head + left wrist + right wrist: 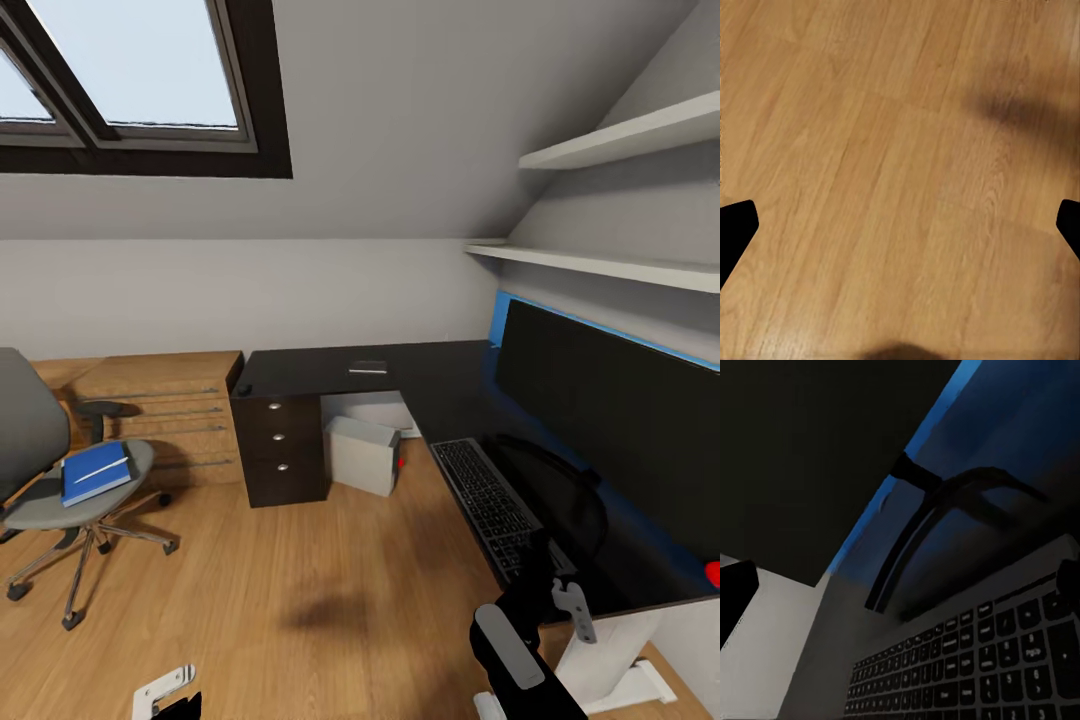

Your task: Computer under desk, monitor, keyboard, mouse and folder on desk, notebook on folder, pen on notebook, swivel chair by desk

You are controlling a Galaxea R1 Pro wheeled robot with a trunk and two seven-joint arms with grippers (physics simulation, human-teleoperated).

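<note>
The black L-shaped desk (330, 372) runs along the back and right walls. On its right wing stand the wide black monitor (610, 420) and, in front of it, the grey keyboard (490, 500). My right gripper (565, 598) hovers open just over the keyboard's near end; its wrist view shows the keys (982, 660) and the monitor's stem (907, 547) close up. The light-grey computer (365, 455) sits under the desk. A small dark mouse (243, 388) lies at the desk's far-left corner. The swivel chair (60, 500) holds a blue folder (95, 472). My left gripper (165, 692) hangs open over the floor (900, 150).
A thin flat dark item (368, 367) lies on the desk's back wing. A black drawer unit (280, 450) stands under the left end, with a wooden dresser (170, 410) beside it. Wall shelves (620, 265) hang above the monitor. Wood floor (300, 580) lies open between chair and desk.
</note>
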